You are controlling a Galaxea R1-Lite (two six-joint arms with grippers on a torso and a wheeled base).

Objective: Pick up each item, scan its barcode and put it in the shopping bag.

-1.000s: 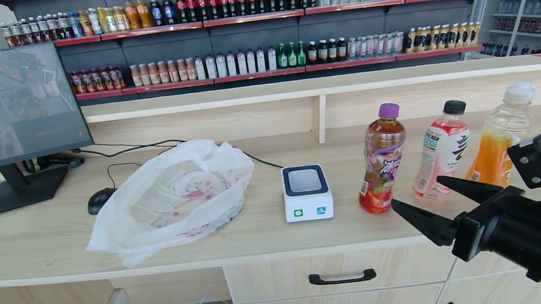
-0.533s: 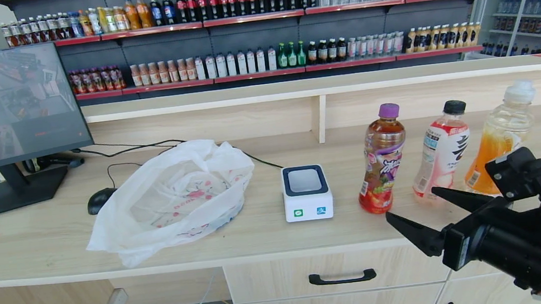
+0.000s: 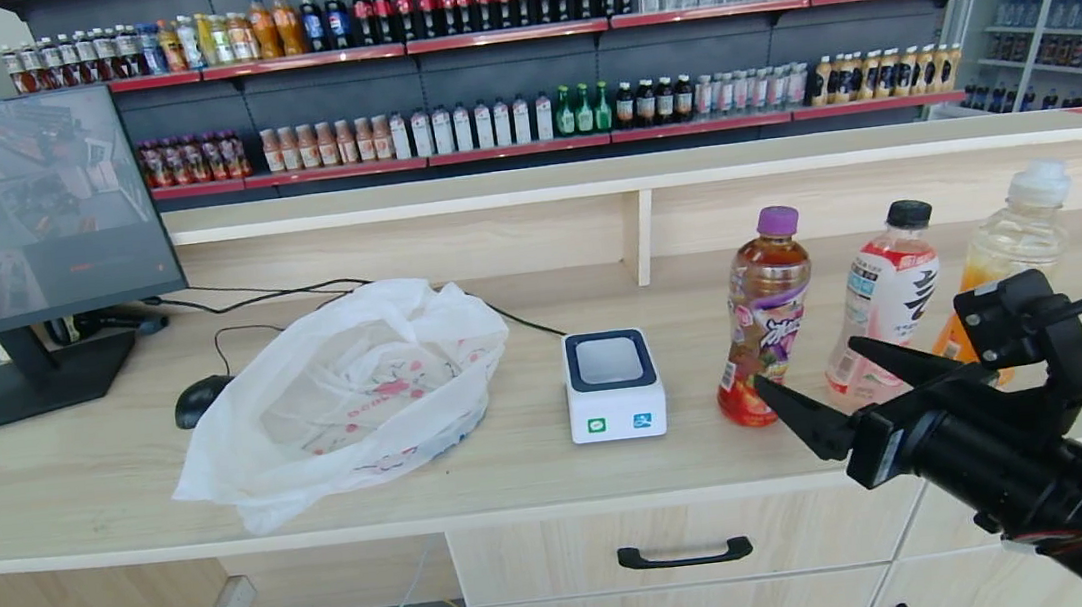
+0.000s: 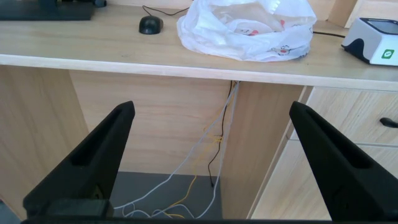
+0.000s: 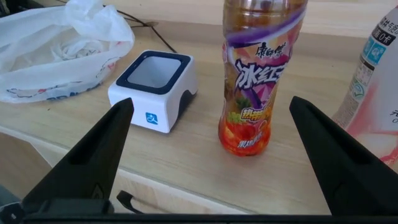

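Three bottles stand on the counter's right: a purple-capped tea bottle [image 3: 764, 318], a black-capped pink bottle [image 3: 884, 293] and a white-capped orange juice bottle [image 3: 1009, 259]. My right gripper [image 3: 826, 384] is open, just in front of the tea and pink bottles, and touches neither. The right wrist view has the tea bottle [image 5: 258, 81] between the open fingers, farther off. The white barcode scanner [image 3: 613, 383] sits mid-counter, the white shopping bag [image 3: 349, 394] to its left. My left gripper [image 4: 214, 165] hangs open below the counter edge, facing the cabinet front.
A monitor [image 3: 9, 219] and a black mouse [image 3: 201, 399] occupy the counter's left, with cables running behind the bag. A raised back ledge [image 3: 648, 177] borders the counter. Drawers with a black handle [image 3: 685, 556] lie below. Shelves of drinks fill the background.
My right gripper moved left and slightly forward toward the bottles, staying open. Bottles, scanner and bag have not moved.
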